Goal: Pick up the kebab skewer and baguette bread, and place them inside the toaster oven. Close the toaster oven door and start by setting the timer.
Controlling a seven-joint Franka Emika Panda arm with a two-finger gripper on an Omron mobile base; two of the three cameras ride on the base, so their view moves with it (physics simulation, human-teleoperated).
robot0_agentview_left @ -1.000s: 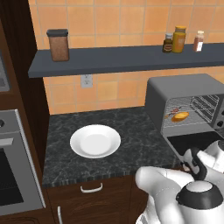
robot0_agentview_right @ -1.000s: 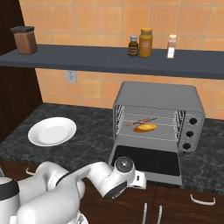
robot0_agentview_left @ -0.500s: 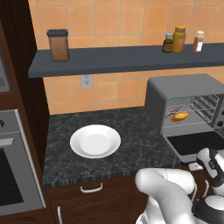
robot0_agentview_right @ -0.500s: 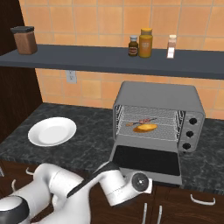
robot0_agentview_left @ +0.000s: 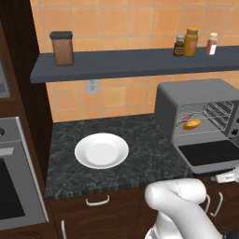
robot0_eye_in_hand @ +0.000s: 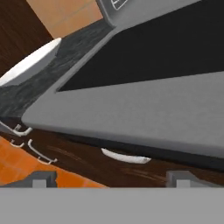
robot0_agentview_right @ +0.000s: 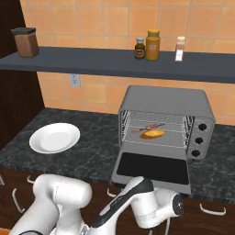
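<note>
Bread [robot0_agentview_right: 152, 134] and skewer [robot0_agentview_right: 148, 128] lie in the oven [robot0_agentview_right: 166, 106]; door [robot0_eye_in_hand: 144, 109] down; gripper [robot0_eye_in_hand: 111, 177] spread, seemingly just below its edge.

plate [robot0_agentview_left: 101, 151] – 1 | shelf bottles [robot0_agentview_right: 153, 45] – 3 | canister [robot0_agentview_left: 62, 47] – 1

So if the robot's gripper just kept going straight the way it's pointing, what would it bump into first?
Probably the toaster oven door, which hangs open and flat just ahead of the open gripper. It looks aimed at the door's front edge or just beneath it, though depth is hard to judge.
</note>
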